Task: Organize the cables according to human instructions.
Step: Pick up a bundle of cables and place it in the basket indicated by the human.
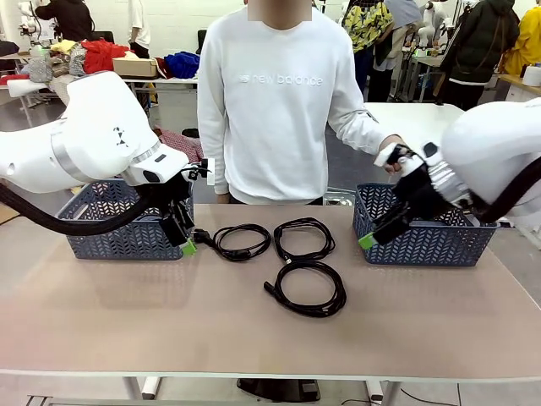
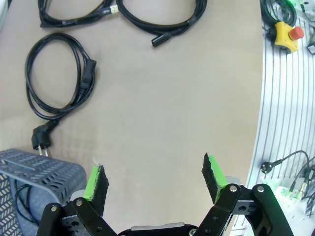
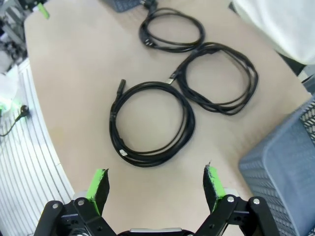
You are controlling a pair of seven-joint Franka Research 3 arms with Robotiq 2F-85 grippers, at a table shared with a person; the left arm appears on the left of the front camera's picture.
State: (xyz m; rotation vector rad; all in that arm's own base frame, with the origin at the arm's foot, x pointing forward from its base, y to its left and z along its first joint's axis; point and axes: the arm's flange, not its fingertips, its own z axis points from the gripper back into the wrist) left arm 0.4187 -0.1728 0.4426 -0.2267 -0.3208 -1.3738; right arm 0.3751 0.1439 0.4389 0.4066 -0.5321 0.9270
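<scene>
Three coiled black cables lie mid-table: one with a chunky plug [image 1: 241, 242] on the left, one [image 1: 304, 239] behind the centre, one [image 1: 308, 289] nearer me. My left gripper [image 1: 184, 241] hangs open at the left basket's [image 1: 127, 228] front right corner, close to that plug. From the left wrist, the gripper [image 2: 155, 179] is open above bare table, the plugged cable [image 2: 54, 78] lies beyond it, and a thin black cord [image 2: 22, 204] rests inside the basket [image 2: 39, 169]. My right gripper [image 1: 372, 235] is open by the right basket [image 1: 427, 233], with nothing between its fingers [image 3: 155, 184], short of the near cable [image 3: 150, 123].
A person in a white sweater [image 1: 279, 101] stands at the far side, one hand [image 1: 390, 156] over the right basket beside my right wrist. A yellow emergency-stop button [image 2: 285, 33] and loose wires sit off the table's edge. The table's front half is bare.
</scene>
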